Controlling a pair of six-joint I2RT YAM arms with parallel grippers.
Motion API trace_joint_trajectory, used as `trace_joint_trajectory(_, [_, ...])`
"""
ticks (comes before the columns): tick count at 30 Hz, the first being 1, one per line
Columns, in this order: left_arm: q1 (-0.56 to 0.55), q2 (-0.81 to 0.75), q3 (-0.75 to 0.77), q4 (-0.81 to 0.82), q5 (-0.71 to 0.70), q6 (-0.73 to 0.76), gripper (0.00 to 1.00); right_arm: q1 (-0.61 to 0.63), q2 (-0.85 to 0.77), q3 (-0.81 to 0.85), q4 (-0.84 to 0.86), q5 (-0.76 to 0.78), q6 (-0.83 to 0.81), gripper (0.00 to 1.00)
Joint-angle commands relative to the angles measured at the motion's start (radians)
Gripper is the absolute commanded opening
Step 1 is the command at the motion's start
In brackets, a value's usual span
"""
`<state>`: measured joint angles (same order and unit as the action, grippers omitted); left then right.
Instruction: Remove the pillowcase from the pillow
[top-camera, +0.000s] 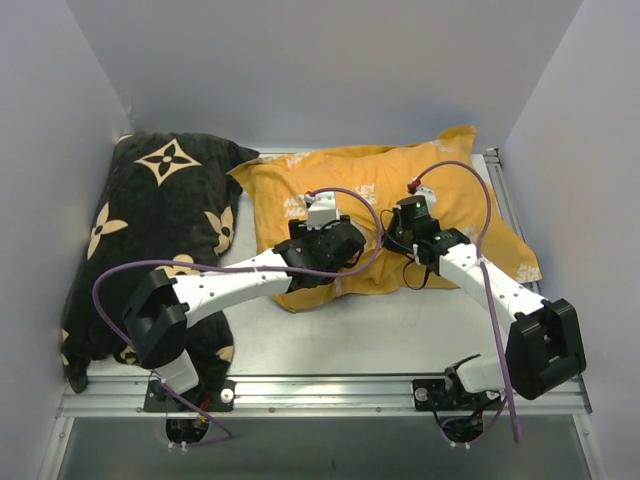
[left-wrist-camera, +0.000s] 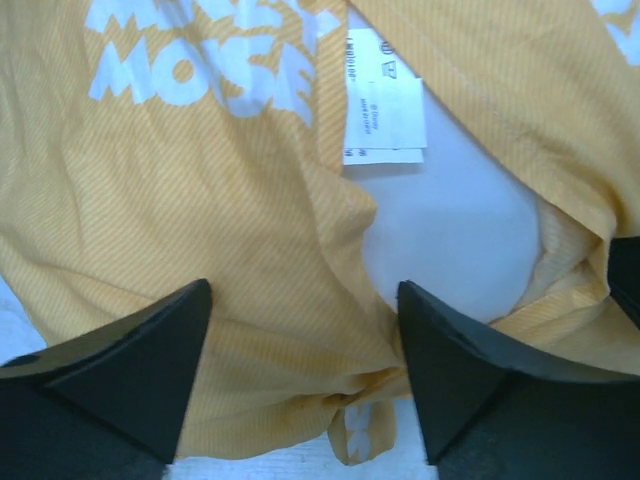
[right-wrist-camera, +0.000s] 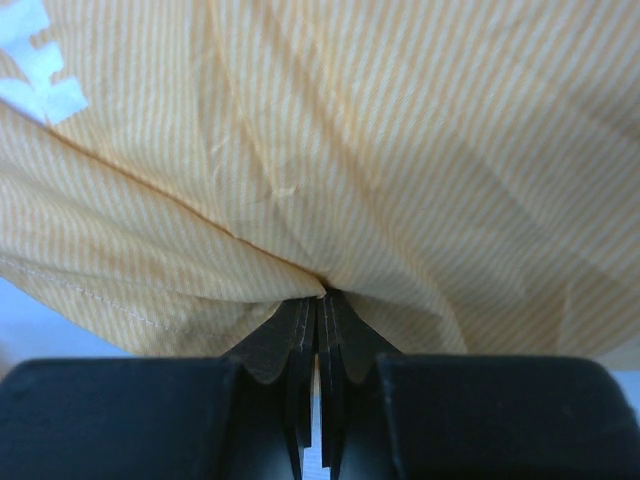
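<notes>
Pillowcase (top-camera: 350, 180) lies orange side up, upper centre of frame, on the worktop (top-camera: 330, 340). Pillow (left-wrist-camera: 450, 230) is inside, white showing at the opening. Left hand (left-wrist-camera: 303, 300) is spread wide over it, gripping nothing. Right hand (right-wrist-camera: 320, 300) is clamped on a pillowcase fold.

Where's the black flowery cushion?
In the top view the black cushion lies on the far left, right beside the orange pillowcase.

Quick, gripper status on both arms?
Left gripper: open, holding nothing, over the pillowcase.
Right gripper: shut on the pillowcase fabric.
</notes>
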<state>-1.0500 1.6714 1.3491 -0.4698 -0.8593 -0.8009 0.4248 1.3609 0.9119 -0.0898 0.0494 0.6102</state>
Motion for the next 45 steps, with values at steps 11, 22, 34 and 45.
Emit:
trace_joint_trajectory(11, [0.162, -0.288, -0.270, 0.004, 0.115, -0.004, 0.00, -0.098, 0.037, 0.021, -0.001, -0.011, 0.008, 0.00])
trace_joint_trajectory(22, [0.349, -0.413, -0.680, 0.178, 0.354, -0.132, 0.00, -0.178, 0.046, 0.011, 0.009, -0.057, 0.013, 0.00])
trace_joint_trajectory(34, [0.288, -0.269, -0.712, 0.407, 0.434, -0.110, 0.00, 0.124, -0.155, 0.050, -0.079, 0.072, -0.109, 0.39])
trace_joint_trajectory(45, [0.285, -0.375, -0.798, 0.557, 0.473, -0.104, 0.00, 0.419, -0.015, 0.274, -0.122, 0.150, -0.224, 0.71])
